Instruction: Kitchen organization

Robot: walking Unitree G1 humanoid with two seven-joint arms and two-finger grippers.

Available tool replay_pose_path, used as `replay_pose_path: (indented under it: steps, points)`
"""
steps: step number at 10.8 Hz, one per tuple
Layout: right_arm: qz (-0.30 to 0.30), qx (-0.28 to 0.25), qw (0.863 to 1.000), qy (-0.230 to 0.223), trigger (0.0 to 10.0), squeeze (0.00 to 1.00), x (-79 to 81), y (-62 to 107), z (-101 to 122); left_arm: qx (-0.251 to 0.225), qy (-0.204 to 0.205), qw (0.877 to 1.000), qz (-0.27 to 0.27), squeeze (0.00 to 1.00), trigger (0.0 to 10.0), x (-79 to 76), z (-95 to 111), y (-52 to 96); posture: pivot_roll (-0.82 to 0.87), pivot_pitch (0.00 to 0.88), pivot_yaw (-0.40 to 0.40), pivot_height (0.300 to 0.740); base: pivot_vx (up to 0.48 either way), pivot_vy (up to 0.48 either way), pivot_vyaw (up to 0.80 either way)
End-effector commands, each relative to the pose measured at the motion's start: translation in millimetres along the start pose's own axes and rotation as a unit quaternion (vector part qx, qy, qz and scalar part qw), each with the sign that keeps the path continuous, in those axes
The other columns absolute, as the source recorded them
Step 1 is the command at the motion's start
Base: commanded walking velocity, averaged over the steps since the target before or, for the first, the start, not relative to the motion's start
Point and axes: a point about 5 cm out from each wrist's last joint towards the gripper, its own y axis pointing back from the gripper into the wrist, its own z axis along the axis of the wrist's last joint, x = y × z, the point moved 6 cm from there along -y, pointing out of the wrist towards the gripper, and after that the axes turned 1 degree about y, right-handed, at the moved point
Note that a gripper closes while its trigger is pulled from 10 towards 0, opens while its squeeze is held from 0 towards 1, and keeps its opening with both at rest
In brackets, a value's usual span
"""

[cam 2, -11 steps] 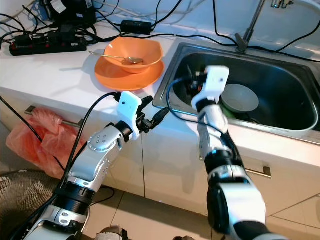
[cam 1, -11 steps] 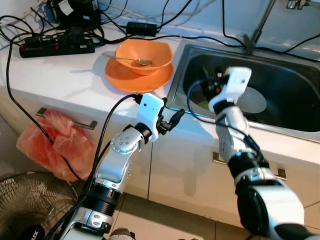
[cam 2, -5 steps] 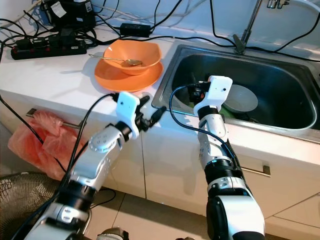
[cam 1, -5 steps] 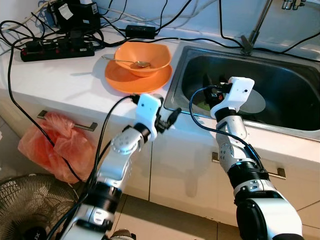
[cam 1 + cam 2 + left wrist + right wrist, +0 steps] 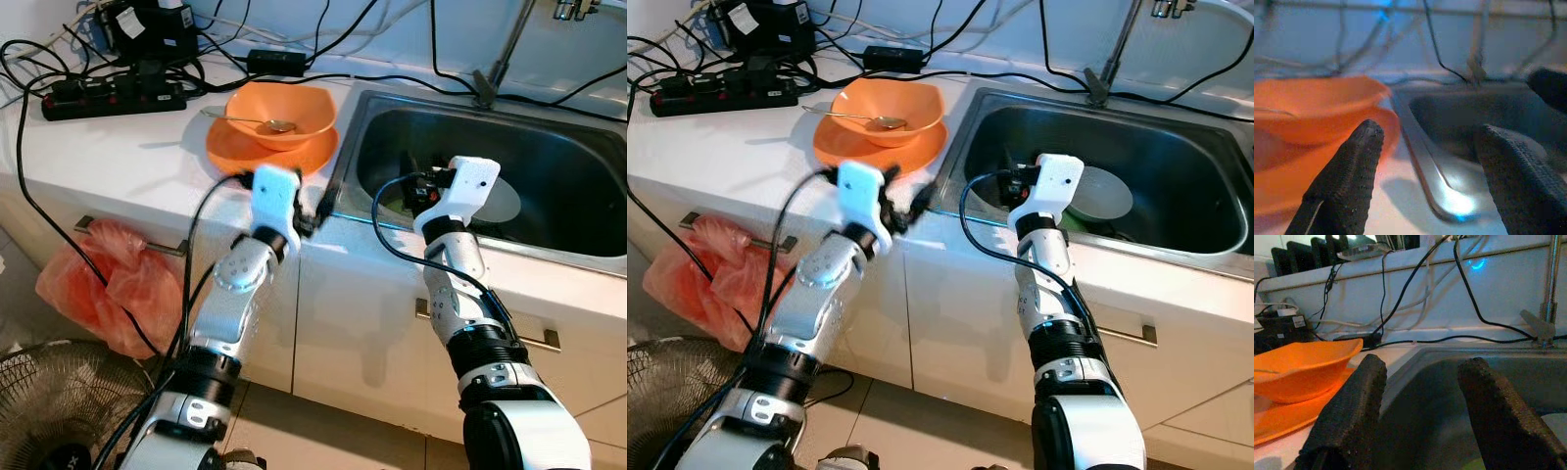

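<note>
Countertop (image 5: 118,147) | left gripper (image 5: 1425,161) fingers spread (empty) | right gripper (image 5: 1422,416) likewise

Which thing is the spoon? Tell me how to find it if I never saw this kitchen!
Start at the white countertop, just left of the steel sink. There sits an orange bowl stacked on an orange plate. The spoon lies inside the bowl, handle poking out left: the one thin, silvery thing among all that orange.
</note>
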Motion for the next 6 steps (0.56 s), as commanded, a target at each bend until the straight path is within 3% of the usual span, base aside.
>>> replay_pose_path:
  steps: [1, 2, 4, 6]
  points:
    - [0.002, -0.002, 1.000, 0.004, 10.0, 0.00, 1.2, -0.4, 3, -0.034, -0.015, 0.999, 0.024, 0.00, 10.0, 7.5, 17, -2.7, 0.19, 0.004, -0.044, 0.740, 0.000, 0.000, 0.00]
    - [0.004, 0.005, 1.000, 0.002, 10.0, 0.00, 2.8, 0.9, 0, -0.066, -0.013, 0.995, 0.069, 0.00, 10.0, 22.6, 29, 0.7, 0.20, 0.012, -0.049, 0.740, 0.000, 0.000, 0.00]
    - [0.007, 0.010, 1.000, -0.003, 10.0, 0.00, 5.6, 1.9, -3, -0.074, -0.010, 0.992, 0.101, 0.00, 10.0, 38.8, 35, 2.5, 0.21, 0.017, -0.053, 0.740, 0.000, 0.000, 0.00]
    - [0.009, 0.013, 1.000, -0.006, 10.0, 0.00, 8.3, 1.8, -4, -0.082, 0.021, 0.984, 0.154, 0.00, 10.0, 72.5, 41, 2.8, 0.21, 0.020, -0.054, 0.740, 0.000, 0.000, 0.00]
